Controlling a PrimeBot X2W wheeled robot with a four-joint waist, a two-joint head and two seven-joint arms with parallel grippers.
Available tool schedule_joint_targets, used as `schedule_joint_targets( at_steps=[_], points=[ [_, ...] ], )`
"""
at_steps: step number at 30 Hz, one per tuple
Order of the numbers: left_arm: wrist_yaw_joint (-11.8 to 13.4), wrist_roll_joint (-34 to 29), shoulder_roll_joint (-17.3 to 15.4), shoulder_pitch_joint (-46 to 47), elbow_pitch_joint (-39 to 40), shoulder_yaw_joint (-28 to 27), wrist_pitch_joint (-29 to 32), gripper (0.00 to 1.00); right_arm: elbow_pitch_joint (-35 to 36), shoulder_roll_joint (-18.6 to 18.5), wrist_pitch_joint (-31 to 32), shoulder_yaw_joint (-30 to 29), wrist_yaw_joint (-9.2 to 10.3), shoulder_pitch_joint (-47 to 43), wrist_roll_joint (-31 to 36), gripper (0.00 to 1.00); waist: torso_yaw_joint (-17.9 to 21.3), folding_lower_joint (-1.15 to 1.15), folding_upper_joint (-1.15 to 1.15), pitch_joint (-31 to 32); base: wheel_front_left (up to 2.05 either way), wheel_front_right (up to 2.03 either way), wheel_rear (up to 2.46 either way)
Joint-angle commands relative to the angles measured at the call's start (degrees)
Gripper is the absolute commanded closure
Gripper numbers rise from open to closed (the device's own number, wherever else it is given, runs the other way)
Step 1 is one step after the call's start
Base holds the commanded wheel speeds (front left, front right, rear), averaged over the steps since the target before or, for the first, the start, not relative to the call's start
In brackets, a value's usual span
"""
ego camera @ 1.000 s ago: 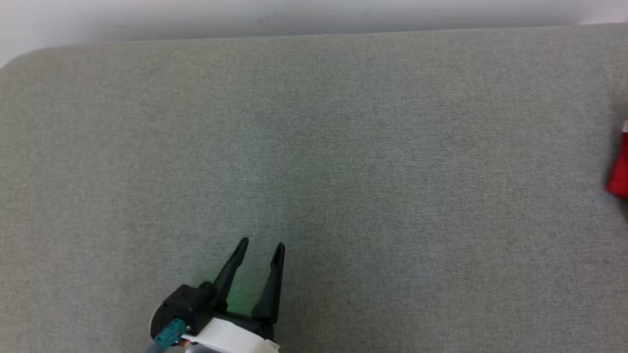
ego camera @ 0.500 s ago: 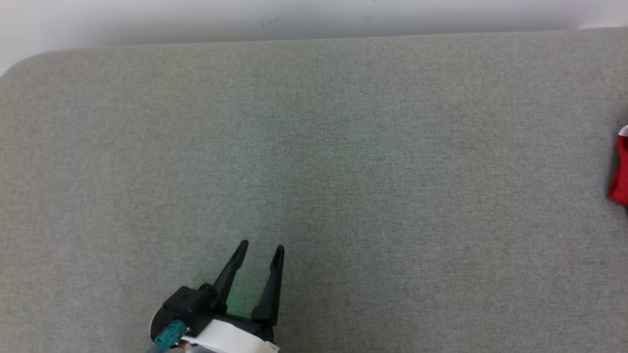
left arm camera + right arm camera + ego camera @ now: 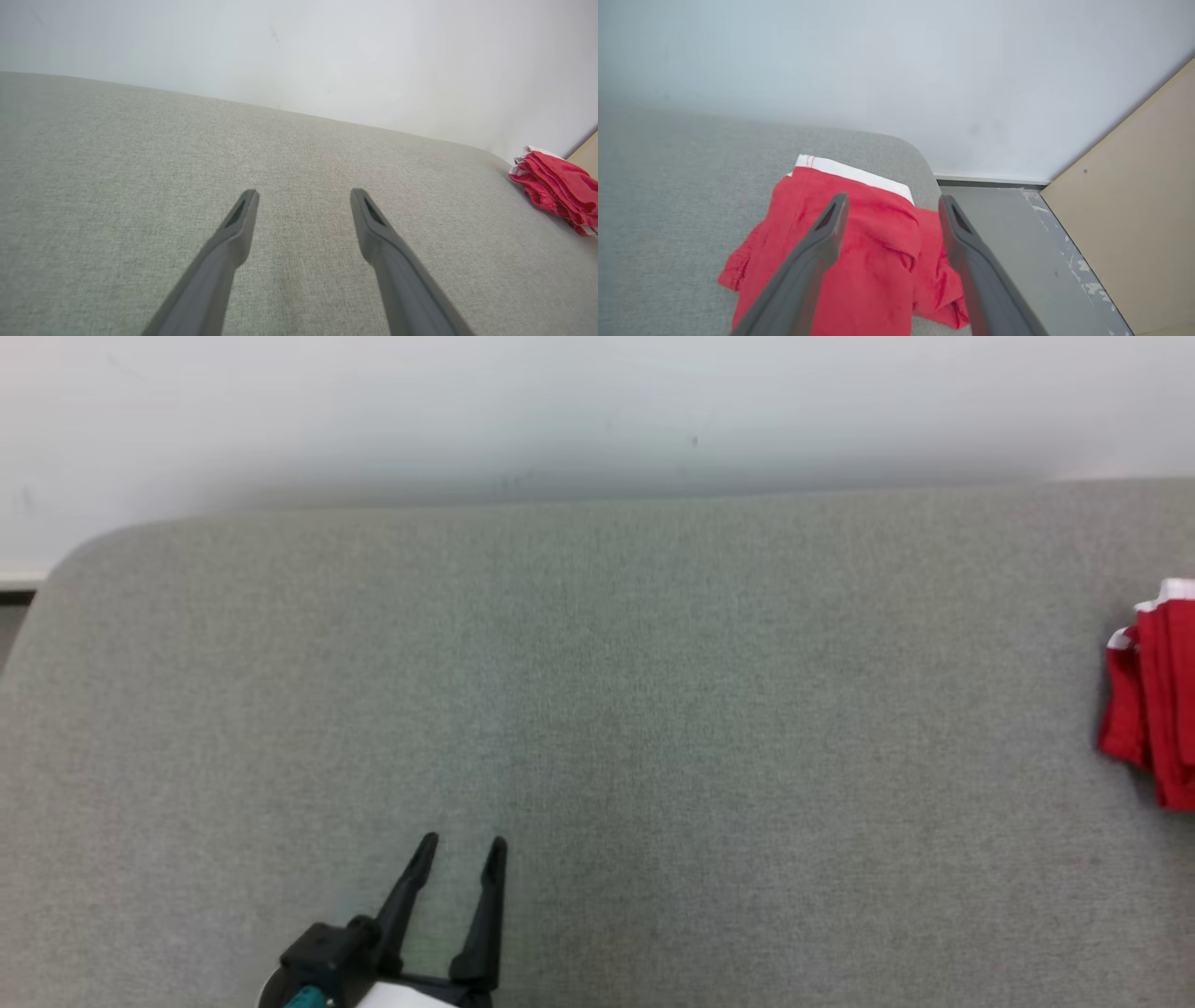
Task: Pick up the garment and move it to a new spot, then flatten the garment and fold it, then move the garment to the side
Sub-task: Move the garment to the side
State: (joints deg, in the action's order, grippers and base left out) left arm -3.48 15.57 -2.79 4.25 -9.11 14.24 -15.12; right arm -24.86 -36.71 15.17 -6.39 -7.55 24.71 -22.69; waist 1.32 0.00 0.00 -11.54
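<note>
The garment (image 3: 1153,695) is red with a white band and lies folded in layers at the right end of the grey cushion (image 3: 597,709), half cut off by the head view's right border. It also shows at the far right of the left wrist view as the garment (image 3: 558,189). In the right wrist view my right gripper (image 3: 892,203) hangs open just above the garment (image 3: 873,261), with nothing between its fingers. My left gripper (image 3: 460,845) stands open over bare cushion near the front edge, far to the left of the garment; its open fingers (image 3: 243,219) frame plain fabric.
A pale wall (image 3: 597,411) runs behind the cushion. Past the cushion's right end the right wrist view shows grey floor (image 3: 1017,242) and a beige panel (image 3: 1134,196). The cushion's rounded left corner (image 3: 75,551) is at the upper left.
The head camera has tilted up, so more wall and more of the garment show. The left gripper sits lower in the picture, still open.
</note>
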Motion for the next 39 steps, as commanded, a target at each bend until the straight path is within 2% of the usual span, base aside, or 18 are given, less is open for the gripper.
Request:
schedule_joint_targets(
  at_steps=[1, 11, 18, 25, 32, 39],
  points=[
    [0.6, -0.5, -0.2, -1.3, 0.3, -0.8, 0.0, 0.0, 2.3, 1.1, -2.4, -1.2, 0.14, -2.3, 1.1, 0.0, 0.1, 0.0, 0.0, 2.6, 0.0, 0.0, 0.0],
    [4.0, -1.1, -0.2, -8.3, 1.5, -5.2, 0.0, 0.0, 13.7, 13.1, -14.3, -1.6, 0.14, -16.7, 5.6, 0.0, -0.4, 0.0, 0.0, 11.4, 0.0, 0.0, 0.0],
    [5.1, -2.4, -0.2, -11.3, 1.8, -6.9, 0.0, 0.0, 14.2, 19.9, -23.9, 0.0, 0.14, -24.4, 11.1, 0.0, -0.6, 0.0, 0.0, 14.1, 0.0, 0.0, 0.0],
    [3.5, -3.3, -0.2, -13.4, 1.5, -7.8, 0.0, 0.0, 9.2, 24.7, -28.9, 2.0, 0.14, -29.0, 13.9, 0.0, -0.9, 0.0, 0.0, 16.0, 0.0, 0.0, 0.0],
    [-0.1, -1.6, -0.2, -14.5, 0.8, -7.4, 0.0, 0.0, 5.2, 28.6, -30.2, 3.6, 0.14, -31.1, 15.1, 0.0, -0.8, 0.0, 0.0, 17.3, 0.0, 0.0, 0.0],
    [-0.6, -1.5, -0.2, -14.3, 0.3, -7.4, 0.0, 0.0, 5.8, 30.7, -30.4, 3.2, 0.14, -31.2, 15.5, 0.0, -0.1, 0.0, 0.0, 17.8, 0.0, 0.0, 0.0]
  ],
)
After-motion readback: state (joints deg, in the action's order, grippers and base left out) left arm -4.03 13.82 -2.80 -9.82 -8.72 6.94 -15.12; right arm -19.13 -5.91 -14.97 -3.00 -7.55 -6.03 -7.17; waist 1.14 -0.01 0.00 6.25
